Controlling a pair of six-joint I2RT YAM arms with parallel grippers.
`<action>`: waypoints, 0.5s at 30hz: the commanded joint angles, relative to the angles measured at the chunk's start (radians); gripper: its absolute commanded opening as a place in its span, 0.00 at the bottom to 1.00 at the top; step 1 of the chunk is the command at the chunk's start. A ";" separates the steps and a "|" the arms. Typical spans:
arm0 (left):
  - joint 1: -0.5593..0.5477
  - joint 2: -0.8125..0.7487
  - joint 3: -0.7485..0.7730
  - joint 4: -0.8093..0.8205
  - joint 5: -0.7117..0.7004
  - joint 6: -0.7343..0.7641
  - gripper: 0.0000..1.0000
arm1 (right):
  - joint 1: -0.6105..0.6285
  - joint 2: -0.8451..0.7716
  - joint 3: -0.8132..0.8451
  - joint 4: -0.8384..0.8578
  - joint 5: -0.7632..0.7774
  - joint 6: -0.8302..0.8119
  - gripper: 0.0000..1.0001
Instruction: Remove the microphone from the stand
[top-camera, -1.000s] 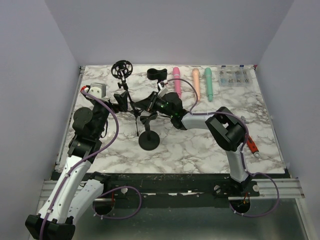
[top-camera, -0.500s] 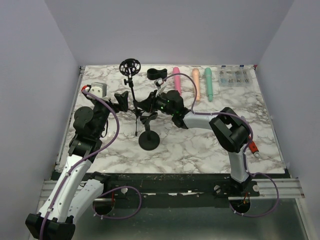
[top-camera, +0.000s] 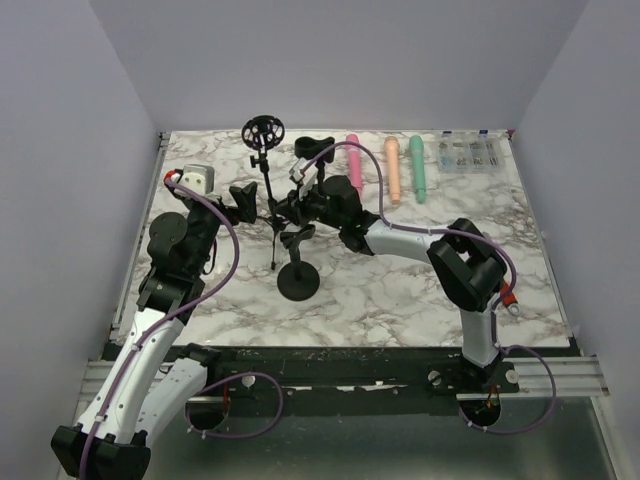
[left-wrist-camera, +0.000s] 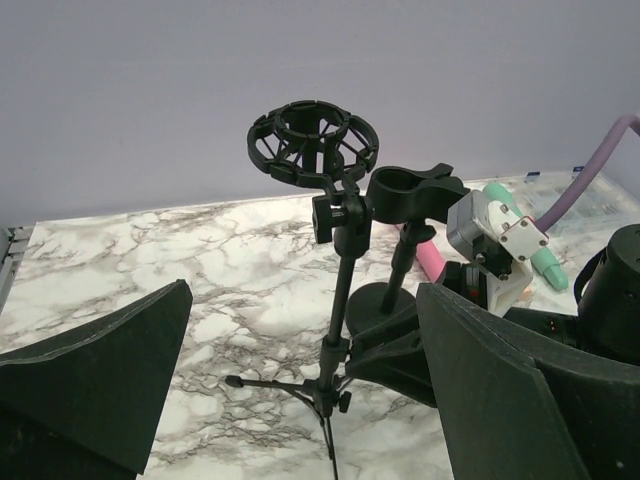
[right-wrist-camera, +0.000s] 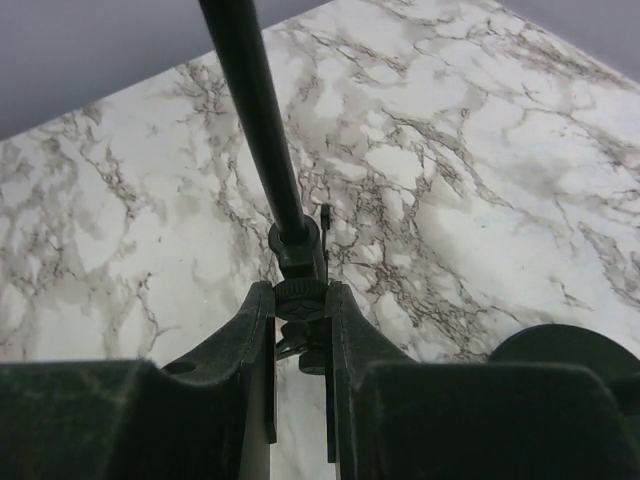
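Note:
A black tripod stand (top-camera: 268, 190) stands upright at the table's back left, with an empty round shock mount (top-camera: 263, 131) on top. No microphone is in it. My right gripper (top-camera: 286, 209) is shut on the stand's collar knob (right-wrist-camera: 300, 291), low on the pole (right-wrist-camera: 255, 110). My left gripper (top-camera: 243, 200) is open just left of the pole; its fingers (left-wrist-camera: 95, 385) stop short of the stand (left-wrist-camera: 343, 270). Pink (top-camera: 353, 163), peach (top-camera: 392, 168) and green (top-camera: 417, 167) microphones lie on the table at the back.
A second stand with an empty clip (top-camera: 313, 150) is behind the tripod, also in the left wrist view (left-wrist-camera: 408, 190). A third stand with a round base (top-camera: 298, 282) is in front. A clear parts box (top-camera: 465, 152) sits back right, a red-handled tool (top-camera: 505, 293) by the right arm.
The tripod stand has swung from leaning left to upright, its shock mount moving right and back. My right gripper moved slightly right with it. The left arm barely moved.

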 joint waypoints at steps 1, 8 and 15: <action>0.001 0.003 -0.002 0.010 0.009 0.002 0.99 | 0.010 -0.033 0.039 -0.135 0.138 -0.210 0.01; 0.001 0.009 -0.002 0.008 0.006 0.003 0.99 | 0.056 -0.026 0.081 -0.174 0.238 -0.323 0.15; 0.001 0.009 -0.003 0.008 0.001 0.006 0.99 | 0.057 -0.082 0.020 -0.095 0.246 -0.222 0.45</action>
